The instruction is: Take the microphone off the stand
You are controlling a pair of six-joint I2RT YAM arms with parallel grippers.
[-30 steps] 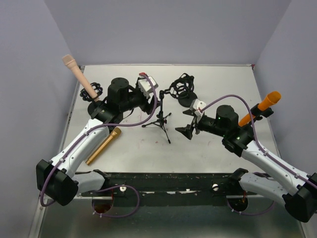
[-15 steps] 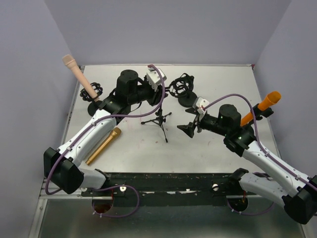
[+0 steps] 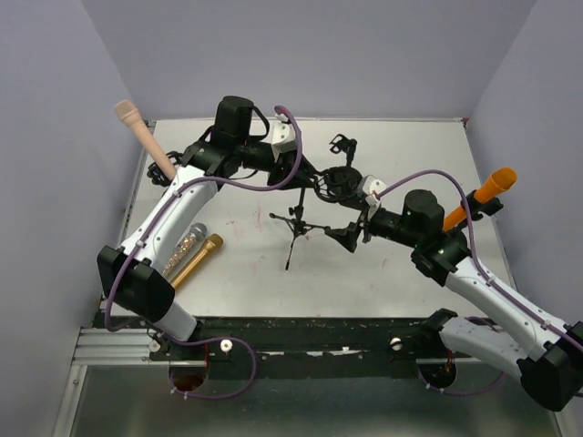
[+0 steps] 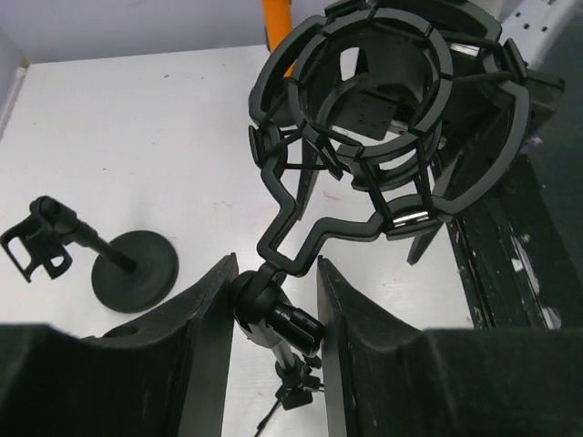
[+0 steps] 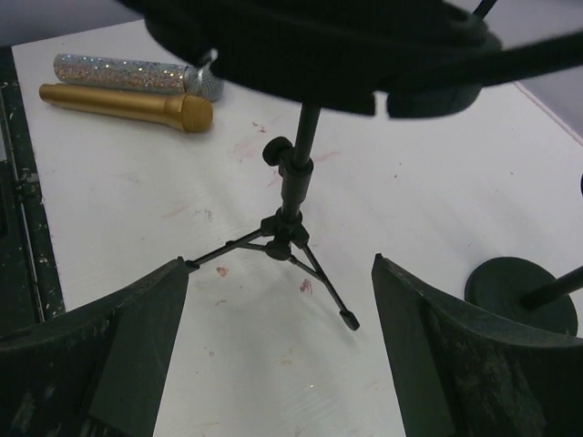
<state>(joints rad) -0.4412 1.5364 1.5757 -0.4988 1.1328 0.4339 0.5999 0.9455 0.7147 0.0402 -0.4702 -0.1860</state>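
My left gripper (image 3: 305, 173) (image 4: 275, 264) is shut on the swivel joint (image 4: 273, 314) of a black tripod stand (image 3: 293, 226). The stand's shock mount (image 4: 392, 118) (image 3: 342, 180) is empty. My right gripper (image 3: 346, 235) (image 5: 280, 264) is open and empty, just right of the tripod (image 5: 291, 209) and below the mount. A gold microphone (image 3: 191, 261) (image 5: 127, 105) and a silver glitter microphone (image 3: 185, 244) (image 5: 137, 73) lie side by side on the table at the left. A beige microphone (image 3: 146, 137) stands in a stand at the far left, and an orange one (image 3: 483, 196) in a stand at the right.
A small black desk stand with an empty clip (image 3: 344, 144) (image 4: 109, 264) stands behind the shock mount. A round black base (image 5: 524, 305) shows at the right of the right wrist view. Purple walls close in the table on three sides.
My left arm has swung up and right, carrying the tripod stand toward the right gripper. The silver microphone, earlier hidden under the arm, now shows. The right gripper has barely moved.
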